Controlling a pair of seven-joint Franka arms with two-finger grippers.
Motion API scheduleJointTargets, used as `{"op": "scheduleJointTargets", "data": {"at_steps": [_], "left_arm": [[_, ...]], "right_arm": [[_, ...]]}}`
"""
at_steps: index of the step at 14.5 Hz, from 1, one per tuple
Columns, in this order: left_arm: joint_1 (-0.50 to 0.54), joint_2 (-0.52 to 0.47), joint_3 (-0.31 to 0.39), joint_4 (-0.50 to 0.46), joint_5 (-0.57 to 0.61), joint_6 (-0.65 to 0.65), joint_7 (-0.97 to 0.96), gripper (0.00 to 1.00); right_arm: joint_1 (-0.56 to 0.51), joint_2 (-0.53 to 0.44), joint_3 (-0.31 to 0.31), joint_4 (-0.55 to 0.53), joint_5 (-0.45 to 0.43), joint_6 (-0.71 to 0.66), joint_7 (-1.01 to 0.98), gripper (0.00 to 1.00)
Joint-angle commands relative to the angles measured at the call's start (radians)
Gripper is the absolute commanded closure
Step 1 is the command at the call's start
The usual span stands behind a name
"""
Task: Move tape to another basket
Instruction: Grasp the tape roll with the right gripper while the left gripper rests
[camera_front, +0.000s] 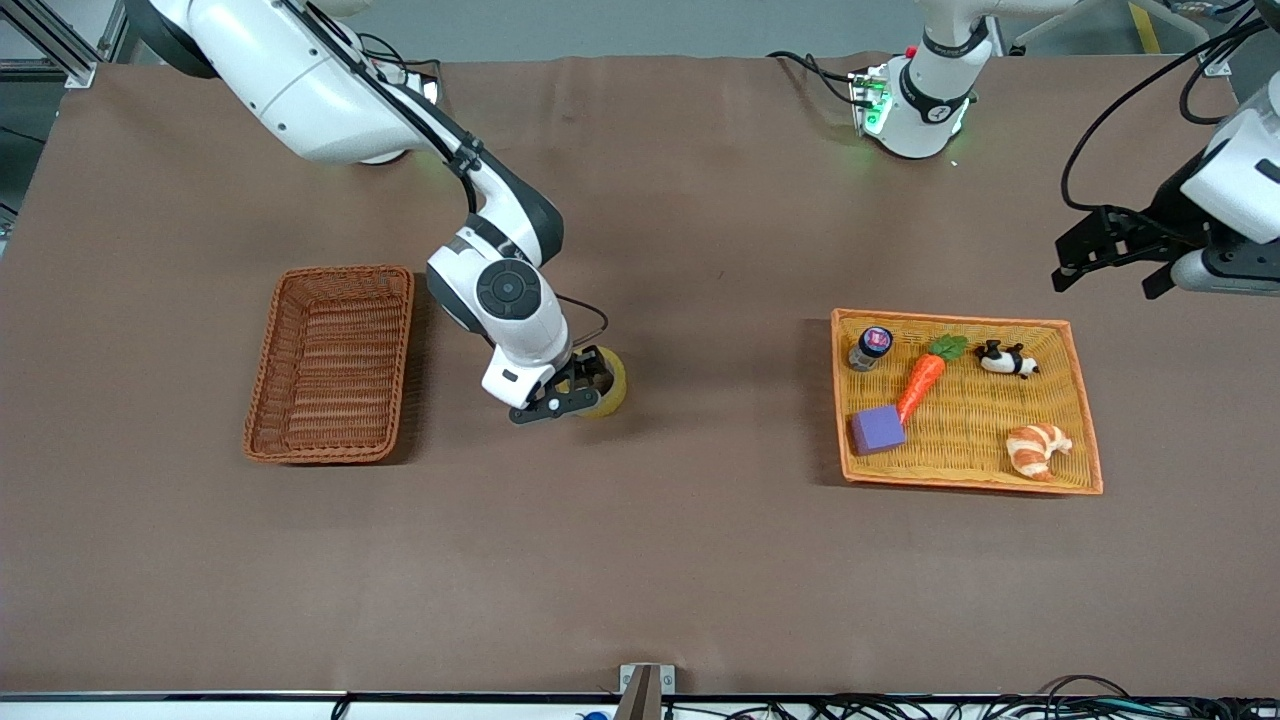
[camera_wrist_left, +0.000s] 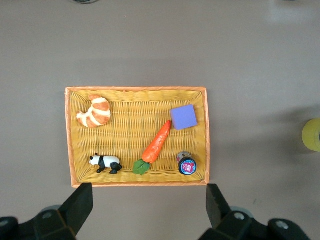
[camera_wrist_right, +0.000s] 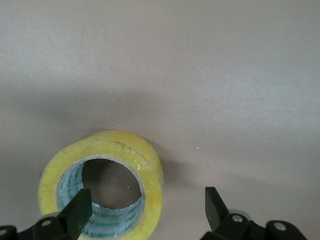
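I have the right gripper (camera_front: 572, 398) spread wide, low over the tape (camera_front: 606, 381), which lies flat mid-table, core upward, between the basket (camera_front: 331, 362) and the tray (camera_front: 1083, 400). It sits off-centre, toward one finger. The left gripper (camera_front: 1105, 262) waits wide open above the tray.

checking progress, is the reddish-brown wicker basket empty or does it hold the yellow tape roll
Empty. The deep reddish-brown wicker basket shows only bare weave inside; the yellowish translucent tape roll is outside it on the brown table cover, at the right hand.
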Motion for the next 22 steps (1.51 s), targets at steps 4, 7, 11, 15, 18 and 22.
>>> {"op": "scheduleJointTargets", "data": {"at_steps": [4, 7, 11, 15, 18, 22], "left_arm": [[0.012, -0.032, 0.009, -0.007, 0.035, -0.001, 0.026, 0.00], [0.026, -0.052, 0.013, -0.003, 0.049, -0.007, 0.026, 0.00], [0.029, -0.060, 0.013, 0.000, 0.041, -0.027, 0.008, 0.00], [0.020, -0.019, 0.003, -0.003, 0.038, -0.031, 0.006, 0.00], [0.020, 0.063, -0.017, 0.003, 0.044, -0.022, 0.005, 0.00], [0.031, 0.101, -0.048, -0.006, 0.047, -0.011, 0.006, 0.00]], "right_arm": [[-0.001, 0.010, 0.003, -0.051, -0.062, 0.060, 0.035, 0.00], [-0.001, 0.030, 0.000, -0.051, -0.072, 0.090, 0.035, 0.00], [0.007, 0.033, 0.000, -0.052, -0.089, 0.090, 0.063, 0.08], [0.007, 0.041, 0.000, -0.054, -0.106, 0.089, 0.063, 0.36], [0.007, 0.043, 0.000, -0.054, -0.108, 0.089, 0.063, 0.62], [-0.002, 0.032, 0.004, -0.029, -0.128, 0.051, 0.122, 1.00]]}}
